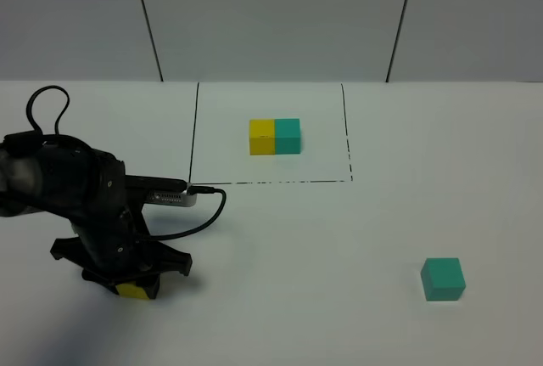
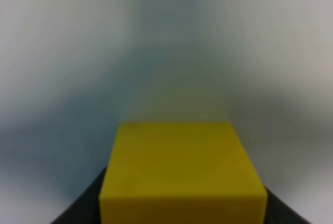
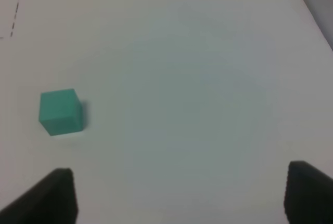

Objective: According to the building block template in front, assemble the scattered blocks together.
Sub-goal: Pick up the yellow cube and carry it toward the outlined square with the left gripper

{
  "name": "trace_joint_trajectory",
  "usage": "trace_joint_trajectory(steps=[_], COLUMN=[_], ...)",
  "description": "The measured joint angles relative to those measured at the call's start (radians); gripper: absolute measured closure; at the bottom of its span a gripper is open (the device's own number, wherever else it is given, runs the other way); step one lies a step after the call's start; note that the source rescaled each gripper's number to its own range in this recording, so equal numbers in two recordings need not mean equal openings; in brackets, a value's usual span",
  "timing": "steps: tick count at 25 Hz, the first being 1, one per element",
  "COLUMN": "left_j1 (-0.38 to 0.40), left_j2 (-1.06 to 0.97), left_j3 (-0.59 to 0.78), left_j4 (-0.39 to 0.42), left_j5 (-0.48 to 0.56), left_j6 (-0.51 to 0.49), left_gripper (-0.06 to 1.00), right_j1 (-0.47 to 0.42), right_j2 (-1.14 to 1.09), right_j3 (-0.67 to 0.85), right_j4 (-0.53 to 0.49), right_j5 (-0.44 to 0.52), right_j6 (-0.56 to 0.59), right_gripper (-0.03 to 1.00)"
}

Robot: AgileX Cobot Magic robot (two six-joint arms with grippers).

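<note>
The yellow block (image 1: 133, 289) is held just off the worktop (image 1: 339, 315) well in front of the template (image 1: 275, 137) and off to its left side. The teal block (image 1: 443, 278) is also in front of the template but off to its right, so the two loose cubes are well apart. The template pair itself sits inside its drawn black frame (image 1: 271, 182), yellow on the left and teal on the right.

What could go wrong: the cube looks like it's only caught low between the fingertips, so a fast lift could twist it or let it slip out. Then it'd land skewed and wouldn't sit flush against the teal one. Getting the order backwards is another risk, since yellow has to end up left of teal like in the template. A sloppy push could also knock the teal block away.

The left gripper (image 1: 136, 274) is clamped right down on the yellow block, with dark fingers hugging both of its sides in the wrist view. The right gripper (image 3: 182, 193) hangs wide apart and empty, with the teal block ahead of it, not touching.
</note>
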Motion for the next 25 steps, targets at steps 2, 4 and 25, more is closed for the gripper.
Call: trace_joint_trajectory(steps=[2, 4, 25], left_j1=[0.000, -0.002, -0.206], left_j2=[0.001, -0.016, 0.269], left_j3=[-0.052, -0.112, -0.795], left_j4=[0.024, 0.037, 0.020], left_j5=[0.043, 0.092, 0.455], left_j6=[0.100, 0.247, 1.009], left_gripper=[0.94, 0.94, 0.94], right_j1=[0.000, 0.000, 0.000], right_j2=[0.000, 0.000, 0.000], right_j3=[0.000, 0.000, 0.000], right_j4=[0.000, 0.000, 0.000], right_j5=[0.000, 0.000, 0.000], right_j6=[0.000, 0.000, 0.000], right_gripper=[0.34, 0.34, 0.34])
